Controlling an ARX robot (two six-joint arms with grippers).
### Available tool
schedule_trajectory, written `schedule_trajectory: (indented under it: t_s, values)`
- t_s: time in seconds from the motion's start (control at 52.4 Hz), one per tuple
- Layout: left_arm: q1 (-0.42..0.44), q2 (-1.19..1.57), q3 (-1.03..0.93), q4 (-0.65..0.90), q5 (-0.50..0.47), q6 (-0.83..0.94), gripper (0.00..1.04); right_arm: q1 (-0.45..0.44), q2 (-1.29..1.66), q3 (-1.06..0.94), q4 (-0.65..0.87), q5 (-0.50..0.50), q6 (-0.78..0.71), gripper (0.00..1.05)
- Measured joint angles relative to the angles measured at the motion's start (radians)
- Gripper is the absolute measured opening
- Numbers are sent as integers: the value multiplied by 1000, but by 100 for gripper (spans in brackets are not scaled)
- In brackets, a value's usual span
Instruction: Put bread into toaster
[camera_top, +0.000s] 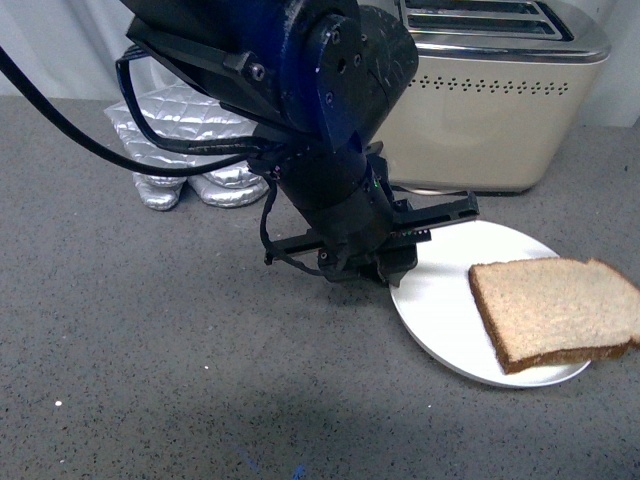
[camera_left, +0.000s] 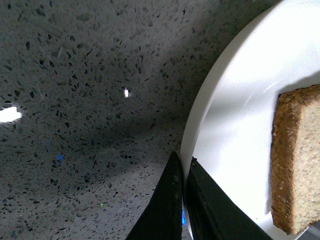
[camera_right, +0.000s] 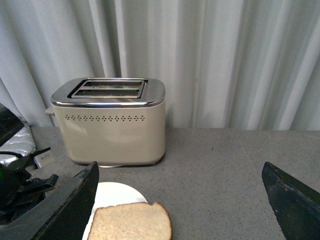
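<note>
Left gripper (camera_top: 390, 265): low at the near-left rim of the plate (camera_top: 440, 300), jaws drawn together to a thin slit. Holds no bread. Nips the rim.

Right gripper (camera_right: 180, 167): spread wide, empty, raised and facing the toaster. Absent from the front view.

Bread (camera_top: 555, 310): one tan slice, dark crust. Lies flat on the plate's right side, overhanging that edge. Apart from both grippers.

Toaster (camera_top: 490, 110): cream body, chrome top. Stands upright behind the plate, near but not touching. Shows both slots empty in the right wrist view.

Oven mitts (camera_top: 180, 140): silver, quilted. Lie left of the toaster, beyond the left arm.

Countertop (camera_top: 150, 350): grey, speckled. Bears all of the above.

Step in hand, as judged: adjusting the plate by its rim, with the slice not yet grasped.

Next move, as judged: calls for a small shift of the plate, parted jaws to let go of the rim, and a withdrawal of the left arm, with the slice left on the plate.
</note>
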Motion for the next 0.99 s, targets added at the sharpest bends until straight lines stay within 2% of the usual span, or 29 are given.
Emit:
schedule_trajectory:
  t_s: [0.038,0.153,0.229,0.344,0.439,0.573,0.611,0.763,0.802,0.821,0.859,0.916,0.992]
  values:
    - [-4,11,7,-15,-4,2,3,0,0,0,0,0,0,95]
    - [-5,19,8,-27,-14,-4,25,0,0,0,0,0,0,95]
    - [0,-11,-27,53,-27,-36,42,0,0,0,0,0,0,95]
    - [10,-94,-110,163,-77,-43,58,0,0,0,0,0,0,95]
    - [23,-194,-198,253,-76,-40,71,0,0,0,0,0,0,95]
    - [42,-374,-355,352,-212,13,90,0,0,0,0,0,0,95]
    - [56,-451,-434,406,-291,29,99,0,0,0,0,0,0,95]
    - [131,-669,-711,613,-562,123,97,0,0,0,0,0,0,95]
    - [152,-688,-804,813,-626,200,91,0,0,0,0,0,0,95]
    - [159,-690,-827,867,-630,231,89,0,0,0,0,0,0,95]
    - [183,-705,-928,1074,-623,302,82,0,0,0,0,-1,0,95]
    - [211,-727,-1037,1268,-608,379,73,0,0,0,0,-1,0,95]
    - [244,-786,-1137,1432,-578,441,60,0,0,0,0,0,0,95]
